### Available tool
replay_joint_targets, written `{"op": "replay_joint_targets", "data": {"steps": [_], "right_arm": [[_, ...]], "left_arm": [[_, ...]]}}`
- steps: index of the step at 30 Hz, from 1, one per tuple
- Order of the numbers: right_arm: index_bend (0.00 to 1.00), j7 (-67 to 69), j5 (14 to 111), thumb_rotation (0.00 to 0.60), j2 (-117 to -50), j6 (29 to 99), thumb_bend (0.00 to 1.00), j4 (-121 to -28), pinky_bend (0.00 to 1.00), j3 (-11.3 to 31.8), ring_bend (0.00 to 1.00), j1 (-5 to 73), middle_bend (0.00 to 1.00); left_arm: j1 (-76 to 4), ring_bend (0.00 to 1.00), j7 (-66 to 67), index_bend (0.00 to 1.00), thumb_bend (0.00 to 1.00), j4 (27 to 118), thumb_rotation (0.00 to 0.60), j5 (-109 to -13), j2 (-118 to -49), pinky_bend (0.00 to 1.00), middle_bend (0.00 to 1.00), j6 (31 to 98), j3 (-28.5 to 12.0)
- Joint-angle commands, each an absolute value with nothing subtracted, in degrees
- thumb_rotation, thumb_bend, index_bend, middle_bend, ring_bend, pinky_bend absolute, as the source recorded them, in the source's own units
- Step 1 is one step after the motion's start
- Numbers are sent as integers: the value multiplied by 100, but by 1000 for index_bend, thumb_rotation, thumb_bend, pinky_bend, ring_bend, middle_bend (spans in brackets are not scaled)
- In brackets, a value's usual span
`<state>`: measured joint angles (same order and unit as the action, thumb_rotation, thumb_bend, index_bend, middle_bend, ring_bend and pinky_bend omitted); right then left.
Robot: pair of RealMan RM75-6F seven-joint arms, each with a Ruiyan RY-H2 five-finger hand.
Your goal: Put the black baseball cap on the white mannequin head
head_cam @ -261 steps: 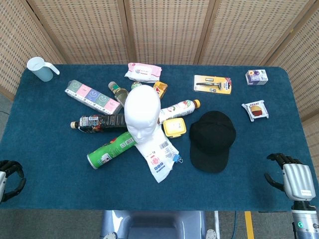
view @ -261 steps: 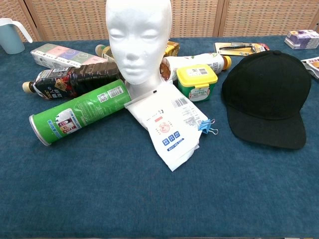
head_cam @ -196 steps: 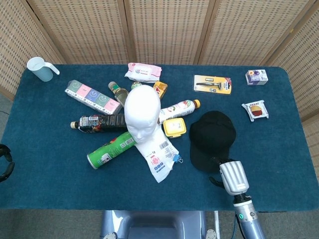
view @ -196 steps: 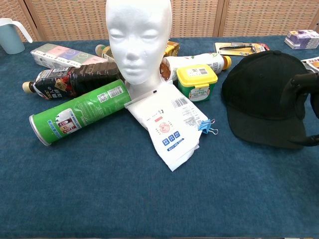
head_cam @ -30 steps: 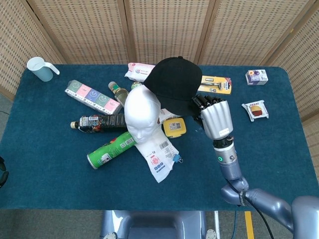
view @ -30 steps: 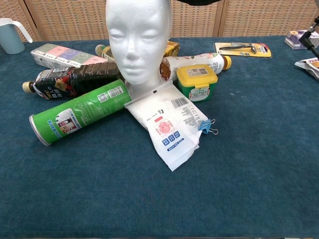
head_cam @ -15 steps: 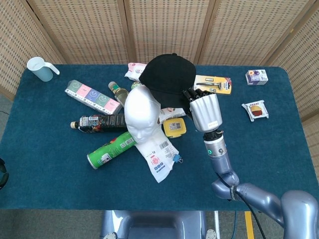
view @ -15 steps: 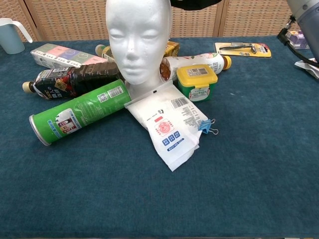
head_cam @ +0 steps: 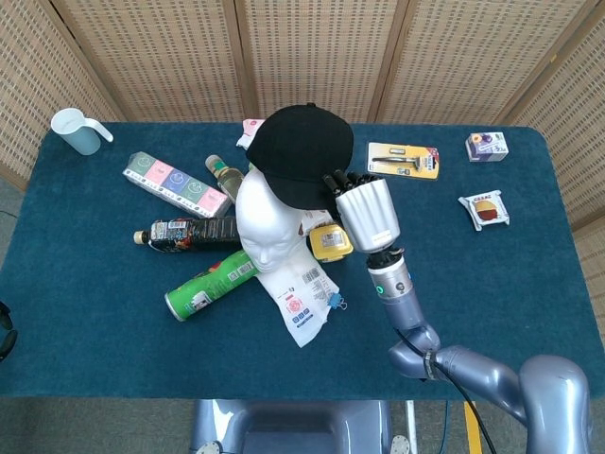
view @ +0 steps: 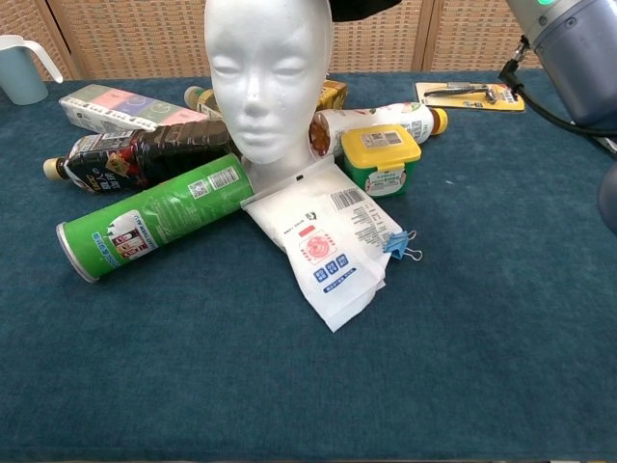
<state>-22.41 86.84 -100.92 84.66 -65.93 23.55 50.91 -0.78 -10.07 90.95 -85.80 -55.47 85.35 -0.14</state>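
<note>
Black baseball cap (head_cam: 301, 153) now carried above white mannequin head (head_cam: 268, 213).
Gripped by right hand (head_cam: 364, 210) at 3 o'clock; fingers partly hidden.

Black baseball cap (head_cam: 304, 142); plain white mannequin head (view: 268, 72); silver-grey right hand (head_cam: 364, 210) with black fingers. Deep blue table cloth (head_cam: 85, 284). Green can (view: 145, 217) with white label; yellow-lidded tub (view: 381, 145); pale blue jug (head_cam: 77, 130); white pouch (view: 328, 241) with blue and red print; blue binder clip (view: 400, 245).

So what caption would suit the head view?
Right hand holds black baseball cap over white mannequin head.
</note>
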Motion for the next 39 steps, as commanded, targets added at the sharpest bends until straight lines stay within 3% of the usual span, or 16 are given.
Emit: {"op": "replay_joint_targets", "data": {"steps": [1, 20, 39], "right_arm": [[682, -2322, 8718, 600, -10105, 8492, 409, -6666, 925, 2305, 766, 5100, 663], [690, -3350, 8896, 600, -10001, 8491, 408, -7700, 924, 1932, 770, 4948, 668], [691, -3883, 8984, 600, -10121, 8306, 409, -8133, 924, 1774, 770, 4901, 669]], "left_arm": [[-77, 289, -1027, 550, 349, 9065, 600, -8575, -5564, 299, 415, 8523, -9], [-115, 289, -1098, 550, 349, 8940, 600, -8584, -5666, 299, 415, 8417, 17], [-135, 289, -1156, 550, 349, 8853, 600, -8578, -5738, 299, 415, 8332, 44]]}}
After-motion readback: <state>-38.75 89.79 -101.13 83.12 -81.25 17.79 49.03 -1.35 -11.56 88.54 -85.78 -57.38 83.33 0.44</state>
